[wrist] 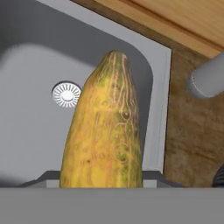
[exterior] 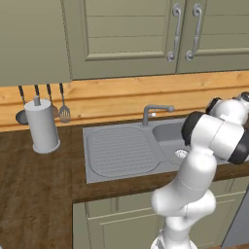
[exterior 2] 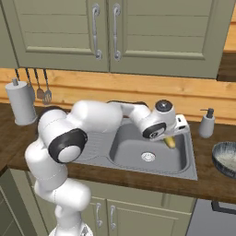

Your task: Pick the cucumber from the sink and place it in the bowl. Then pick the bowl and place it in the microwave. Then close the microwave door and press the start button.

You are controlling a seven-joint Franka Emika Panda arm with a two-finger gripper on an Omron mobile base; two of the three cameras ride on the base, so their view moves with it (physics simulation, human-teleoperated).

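- Left base view: the sink [exterior: 127, 148] is sitting in the dark wooden worktop [exterior: 34, 180], its ribbed drainboard lying toward the left end and its basin toward the right, with the curved faucet [exterior: 154, 111] rising at its back edge. The white arm is bending up from the lower right and covering most of the basin. A paper towel roll [exterior: 42, 125] is standing upright near the worktop's back edge, well left of the sink, with utensils [exterior: 63, 108] hanging on the wall behind it.
- Right base view: the arm is reaching from the left across the sink [exterior 2: 152, 154], and the gripper [exterior 2: 171, 138] is hanging over the basin's back right corner. The cucumber [exterior 2: 170, 141] is showing yellow just under the hand, above the basin floor and to the right of the drain [exterior 2: 148, 156]. The finger tips are hidden behind the hand here. A soap dispenser [exterior 2: 207, 123] is standing on the worktop near the sink's back right corner. The bowl [exterior 2: 225, 159] is sitting on the worktop to the right of the sink, cut off by the picture's right edge.
- Hand view: the cucumber [wrist: 105, 135] is rising from the bottom middle, between the jaws, with the basin and drain [wrist: 66, 94] lying behind it. It is looking clamped and lifted clear of the sink floor, with the finger tips showing on either side of it at the bottom.
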